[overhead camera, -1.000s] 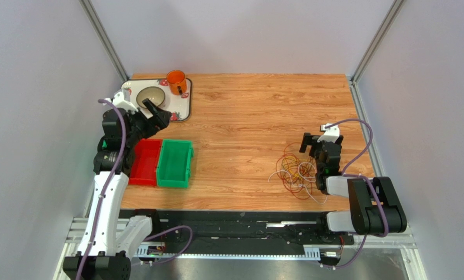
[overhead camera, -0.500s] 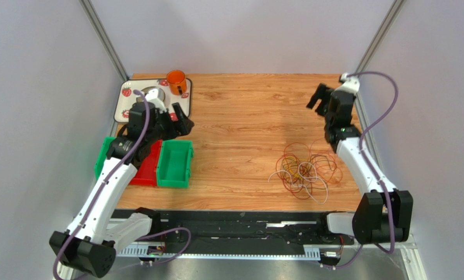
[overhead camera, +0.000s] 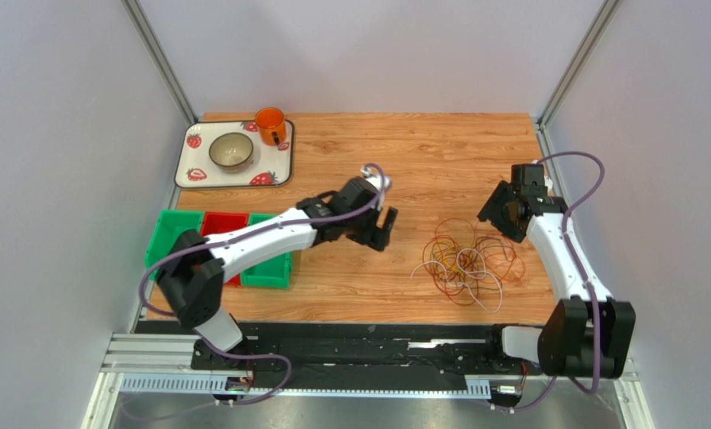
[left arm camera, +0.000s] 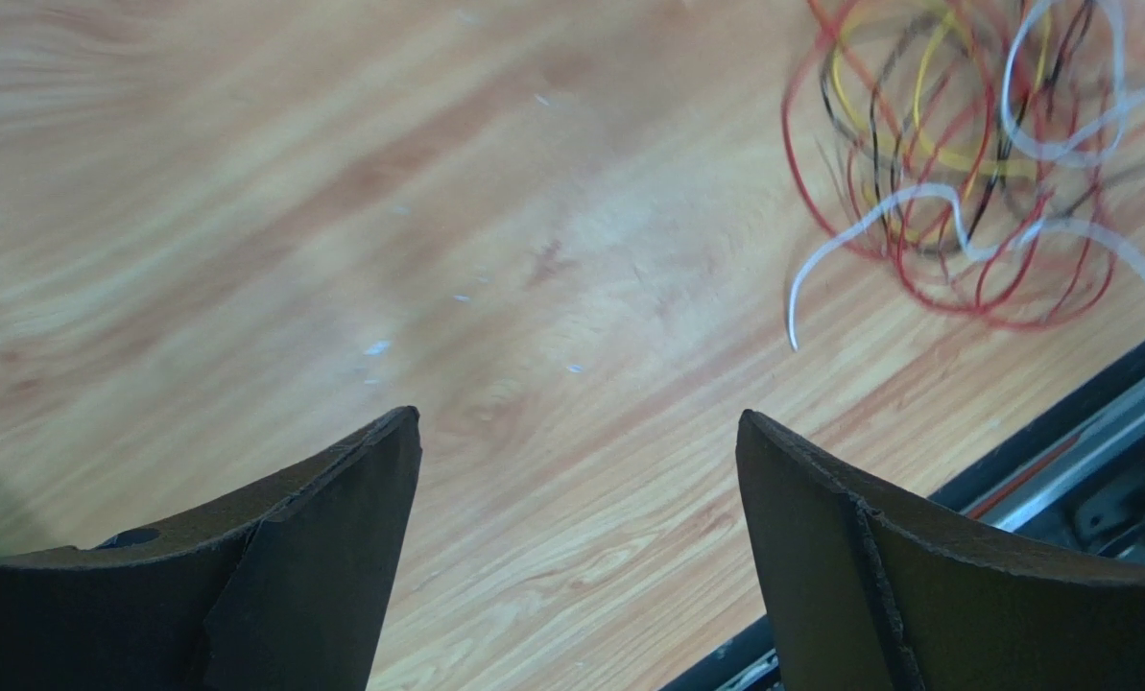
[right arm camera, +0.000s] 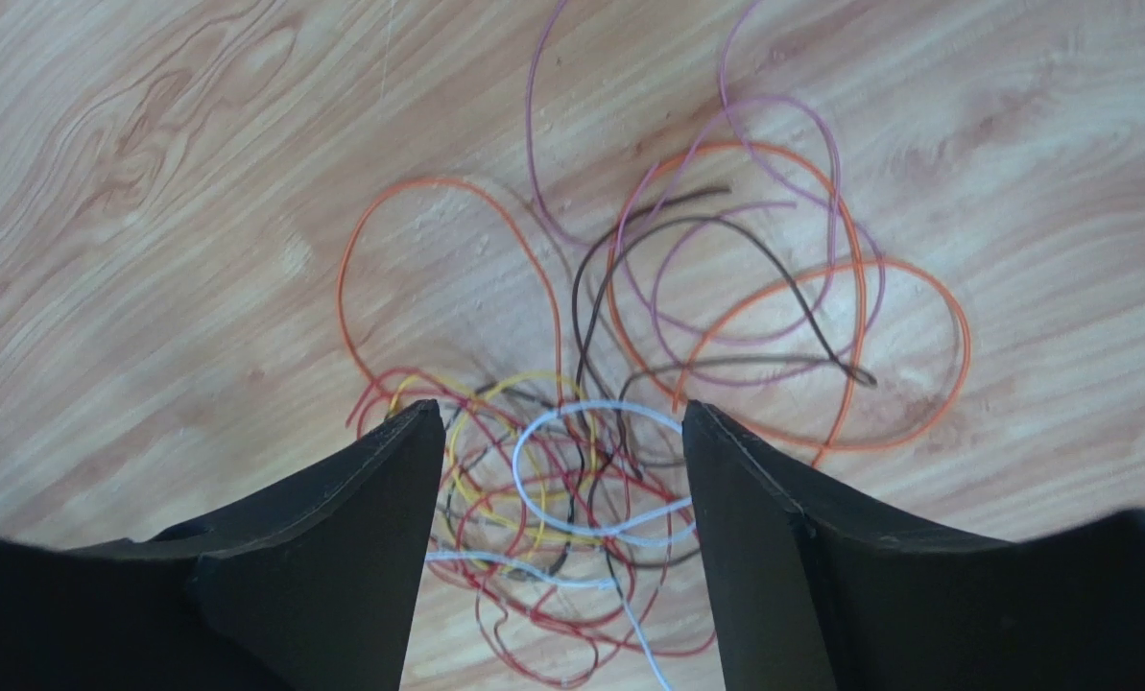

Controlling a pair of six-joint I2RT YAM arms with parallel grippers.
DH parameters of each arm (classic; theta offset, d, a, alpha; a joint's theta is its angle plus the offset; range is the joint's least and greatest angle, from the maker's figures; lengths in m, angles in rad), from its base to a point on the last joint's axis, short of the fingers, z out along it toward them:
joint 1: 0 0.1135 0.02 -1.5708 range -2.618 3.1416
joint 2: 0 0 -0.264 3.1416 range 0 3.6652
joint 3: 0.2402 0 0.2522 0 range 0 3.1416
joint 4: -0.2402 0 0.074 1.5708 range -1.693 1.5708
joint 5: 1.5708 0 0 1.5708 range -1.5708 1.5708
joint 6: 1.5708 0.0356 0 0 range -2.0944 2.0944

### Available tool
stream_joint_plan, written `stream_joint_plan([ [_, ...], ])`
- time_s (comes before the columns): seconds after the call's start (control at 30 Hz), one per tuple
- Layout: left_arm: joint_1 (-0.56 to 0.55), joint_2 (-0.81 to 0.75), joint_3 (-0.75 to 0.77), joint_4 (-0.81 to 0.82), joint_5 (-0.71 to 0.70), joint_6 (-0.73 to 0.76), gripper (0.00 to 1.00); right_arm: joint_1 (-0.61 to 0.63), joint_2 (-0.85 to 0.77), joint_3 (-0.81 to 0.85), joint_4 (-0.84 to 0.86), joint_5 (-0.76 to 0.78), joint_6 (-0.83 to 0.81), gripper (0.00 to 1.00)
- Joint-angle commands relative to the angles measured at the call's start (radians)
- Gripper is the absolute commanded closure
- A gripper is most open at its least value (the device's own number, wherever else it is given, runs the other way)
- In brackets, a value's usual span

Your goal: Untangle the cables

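Left gripper point(overhead camera: 381, 229), black two-finger, fingers apart, nothing between them. It hovers over the bare wood-grain tabletop point(overhead camera: 403, 152), near the heap's left side but not over it.

The cables point(overhead camera: 464, 264) are a thin, floppy tangle of white, orange, yellow and dark red-brown wire loops. They lie flat on the right half of the table, toward the near edge, between the two grippers.

Right gripper point(overhead camera: 504, 211), fingers also apart and empty, hangs just above the heap's far-right side.

Step judged: approach for the first grab. To do it well, each gripper should take one single strand at the outside, not the knotted middle. Left goes for the white wire tail point(left arm camera: 791, 334), right for the outer orange loop point(right arm camera: 434, 182). Then pull apart slowly and low.

Orientation: the heap points no one way. It spreads slightly wider left-right than near-far, and the white tail sticks out left.
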State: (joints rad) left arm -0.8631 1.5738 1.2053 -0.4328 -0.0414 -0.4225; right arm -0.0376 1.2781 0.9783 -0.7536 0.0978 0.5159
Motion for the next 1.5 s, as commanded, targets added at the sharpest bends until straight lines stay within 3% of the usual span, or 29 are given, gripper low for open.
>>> stream_joint_plan([
  [0.0,-0.126,0.112,0.065,0.104,0.009,0.080,0.11,0.008,-0.141,-0.049,-0.030,-0.063,0.015,0.33],
  [0.2,-0.226,0.229,0.042,0.210,0.028,0.203,0.12,0.013,-0.169,-0.058,-0.073,-0.044,-0.011,0.38],
  [0.4,-0.237,0.325,0.048,0.325,0.074,0.294,0.16,0.016,-0.158,-0.072,-0.056,-0.081,-0.027,0.38],
  [0.67,-0.240,0.449,0.135,0.328,0.084,0.304,0.31,0.019,-0.146,-0.076,-0.033,-0.142,-0.043,0.39],
  [0.8,-0.241,0.474,0.180,0.304,0.087,0.292,0.56,0.024,-0.141,-0.076,-0.030,-0.167,-0.042,0.39],
  [0.87,-0.241,0.476,0.178,0.299,0.091,0.286,0.95,0.033,-0.140,-0.088,-0.030,-0.197,-0.030,0.39],
  [0.9,-0.241,0.468,0.175,0.299,0.081,0.281,1.00,0.033,-0.138,-0.098,-0.026,-0.205,-0.024,0.39],
  [1.0,-0.243,0.437,0.152,0.296,0.045,0.277,1.00,0.111,-0.131,-0.130,-0.023,-0.204,0.018,0.38],
  [1.17,-0.241,0.365,0.146,0.240,-0.041,0.271,1.00,0.276,0.012,-0.148,-0.007,-0.139,0.075,0.37],
  [1.47,-0.241,0.216,0.008,0.230,-0.103,0.258,1.00,0.312,0.168,-0.093,0.073,-0.130,0.058,0.42],
])
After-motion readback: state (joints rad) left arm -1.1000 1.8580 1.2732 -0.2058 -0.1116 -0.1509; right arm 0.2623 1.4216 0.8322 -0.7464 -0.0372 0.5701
